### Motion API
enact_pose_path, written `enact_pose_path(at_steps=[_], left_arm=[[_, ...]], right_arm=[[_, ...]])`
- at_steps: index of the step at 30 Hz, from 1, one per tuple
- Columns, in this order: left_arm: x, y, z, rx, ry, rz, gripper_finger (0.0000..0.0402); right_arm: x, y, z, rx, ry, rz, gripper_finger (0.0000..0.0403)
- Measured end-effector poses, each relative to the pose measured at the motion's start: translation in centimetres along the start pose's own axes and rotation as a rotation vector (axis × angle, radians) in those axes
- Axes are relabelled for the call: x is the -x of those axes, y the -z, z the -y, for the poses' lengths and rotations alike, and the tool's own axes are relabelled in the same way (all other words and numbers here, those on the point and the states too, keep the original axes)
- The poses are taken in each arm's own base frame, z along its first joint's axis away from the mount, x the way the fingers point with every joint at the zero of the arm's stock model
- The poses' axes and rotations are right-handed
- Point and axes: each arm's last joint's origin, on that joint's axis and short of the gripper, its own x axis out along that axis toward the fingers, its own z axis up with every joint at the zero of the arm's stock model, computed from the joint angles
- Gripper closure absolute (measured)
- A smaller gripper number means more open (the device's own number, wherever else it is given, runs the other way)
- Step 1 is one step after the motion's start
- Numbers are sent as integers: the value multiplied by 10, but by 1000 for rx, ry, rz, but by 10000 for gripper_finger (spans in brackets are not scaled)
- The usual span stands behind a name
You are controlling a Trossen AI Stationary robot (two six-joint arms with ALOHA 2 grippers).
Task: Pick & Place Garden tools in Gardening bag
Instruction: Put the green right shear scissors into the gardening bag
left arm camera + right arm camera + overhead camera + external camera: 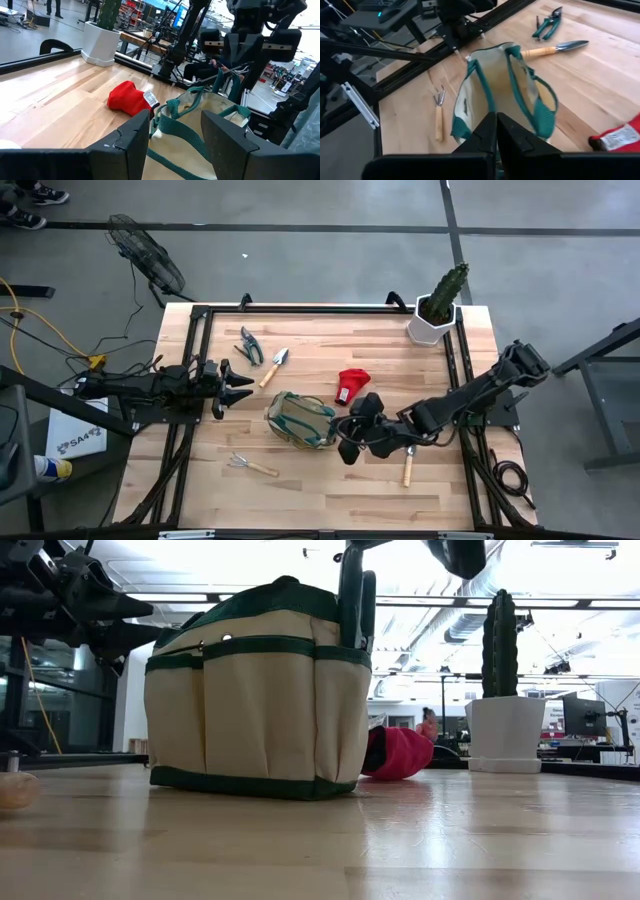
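Note:
The tan gardening bag (pixel 298 420) with green trim stands mid-table, mouth up. My right gripper (pixel 347 448) is above its right end, shut. My left gripper (pixel 238 385) waits open and level at the table's left, pointing at the bag (pixel 215 112). Lying flat on the table are pruning shears (pixel 250 345), a trowel (pixel 275 367), a hand rake (pixel 250 465), a red glove (pixel 350 385) and a second trowel (pixel 408 470), part of it under my right arm. My right gripper's shut fingers are at the bag's green strap handle. The fingers slant down from the table's right side. The strap handle stands upright below them.
A cactus in a white pot (pixel 432 325) stands at the far right corner. Black frame rails (pixel 300 310) run along the table's far, left and right sides. Bare wood lies near the front edge (pixel 330 500).

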Motion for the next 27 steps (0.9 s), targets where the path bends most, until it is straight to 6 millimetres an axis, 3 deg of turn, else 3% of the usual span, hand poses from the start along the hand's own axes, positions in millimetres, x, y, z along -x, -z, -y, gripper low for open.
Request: enact_pose_path(at_steps=[11,27], left_arm=[[0,0,0,0,0,0,227],[0,-1,-2,0,-73,32,227]], right_arm=[[-11,11,-2,-6,-8,-41,400],[-16,8,-2,-42,14,16,399]])
